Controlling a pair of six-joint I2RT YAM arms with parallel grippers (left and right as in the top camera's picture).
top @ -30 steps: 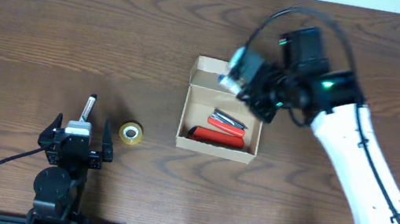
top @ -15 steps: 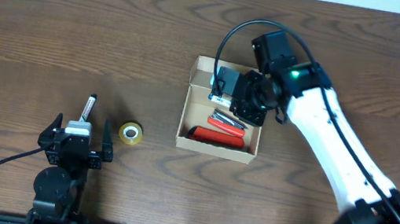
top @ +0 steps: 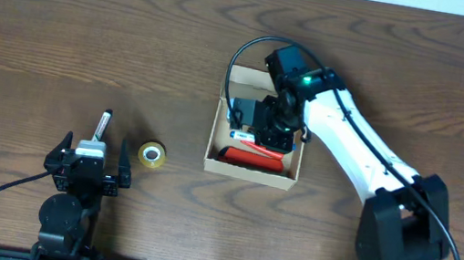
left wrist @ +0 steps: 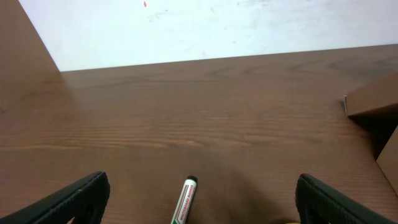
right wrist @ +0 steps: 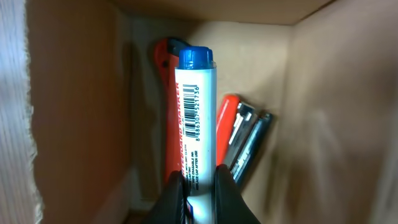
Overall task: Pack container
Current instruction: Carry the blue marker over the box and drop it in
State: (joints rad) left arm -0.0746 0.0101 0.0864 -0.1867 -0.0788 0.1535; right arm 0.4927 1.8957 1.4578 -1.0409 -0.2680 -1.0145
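The container (top: 219, 162) is a small tan cardboard box, open, at the table's middle. My right gripper (top: 262, 127) reaches down into it, shut on a white marker with a blue cap (right wrist: 194, 118); the blue cap also shows in the overhead view (top: 236, 133). Under the marker in the box lie a red tool (right wrist: 166, 124) and a red and grey stapler-like item (right wrist: 244, 140). My left gripper (left wrist: 198, 202) is open and raised at the front left. A white marker with a black cap (left wrist: 186, 200) lies on the table beyond and below its fingers, untouched.
A small roll of yellow tape (top: 151, 154) lies right of the left gripper. The box's flap lid (top: 249, 80) stands open on the far side; its edge shows in the left wrist view (left wrist: 372, 102). The right arm (top: 348, 157) crosses the table from the front right.
My right gripper has swung left and down from above the box's far right corner into the box, carrying the blue-capped marker. The left arm has not moved.
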